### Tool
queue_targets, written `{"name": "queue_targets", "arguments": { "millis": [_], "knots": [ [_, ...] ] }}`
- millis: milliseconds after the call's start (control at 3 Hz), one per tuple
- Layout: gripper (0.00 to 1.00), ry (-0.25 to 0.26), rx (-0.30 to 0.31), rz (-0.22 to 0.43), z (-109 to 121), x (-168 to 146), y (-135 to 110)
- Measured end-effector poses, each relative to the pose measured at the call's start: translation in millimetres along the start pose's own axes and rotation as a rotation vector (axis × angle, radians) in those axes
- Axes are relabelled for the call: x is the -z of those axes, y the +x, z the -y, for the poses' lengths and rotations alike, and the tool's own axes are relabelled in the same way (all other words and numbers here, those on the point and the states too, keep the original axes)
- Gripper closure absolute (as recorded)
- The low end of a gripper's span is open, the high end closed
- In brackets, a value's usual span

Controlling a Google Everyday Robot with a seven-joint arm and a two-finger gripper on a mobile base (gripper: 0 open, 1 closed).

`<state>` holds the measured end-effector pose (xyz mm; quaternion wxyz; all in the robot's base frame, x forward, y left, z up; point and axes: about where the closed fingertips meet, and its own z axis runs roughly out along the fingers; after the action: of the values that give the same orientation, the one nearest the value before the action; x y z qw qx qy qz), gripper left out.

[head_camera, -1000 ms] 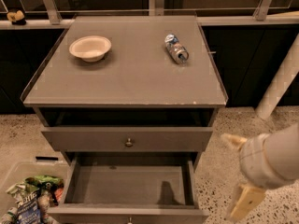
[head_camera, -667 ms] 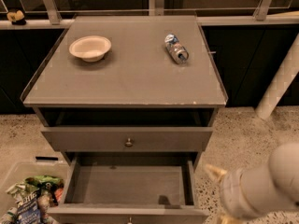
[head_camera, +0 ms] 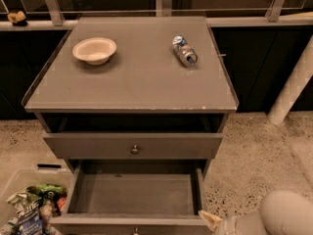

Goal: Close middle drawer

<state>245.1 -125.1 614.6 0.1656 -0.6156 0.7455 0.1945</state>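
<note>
The middle drawer [head_camera: 134, 195] stands pulled far out of the grey cabinet, and its plain grey inside is bare. Its low front panel [head_camera: 98, 223] runs along the bottom edge of the view, with only the top of its small knob [head_camera: 135, 231] showing. My gripper [head_camera: 211, 221] is at the bottom right, just by the drawer's front right corner. Only a pale tip of it shows, with the rounded grey arm [head_camera: 286, 212] behind it to the right. The rest of the gripper is cut off by the frame.
The upper drawer front [head_camera: 161, 146] with a round knob sits above the open drawer. A paper bowl [head_camera: 95, 49] and a lying can [head_camera: 185, 51] are on the cabinet top. A clear bin of snack packets [head_camera: 29, 209] stands at lower left. A white post [head_camera: 293, 82] leans at right.
My arm has dropped lower and moved left, from beside the cabinet's right side to the drawer's front right corner. The drawer is as far out as before.
</note>
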Motion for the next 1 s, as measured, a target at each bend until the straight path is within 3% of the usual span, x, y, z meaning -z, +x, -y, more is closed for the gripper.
{"name": "queue_targets", "arguments": {
  "millis": [667,1000],
  "knots": [
    [0.0,-0.014,0.002,0.02,-12,-14,10],
    [0.0,-0.058,-0.035,0.073,-49,-61,39]
  ]
}}
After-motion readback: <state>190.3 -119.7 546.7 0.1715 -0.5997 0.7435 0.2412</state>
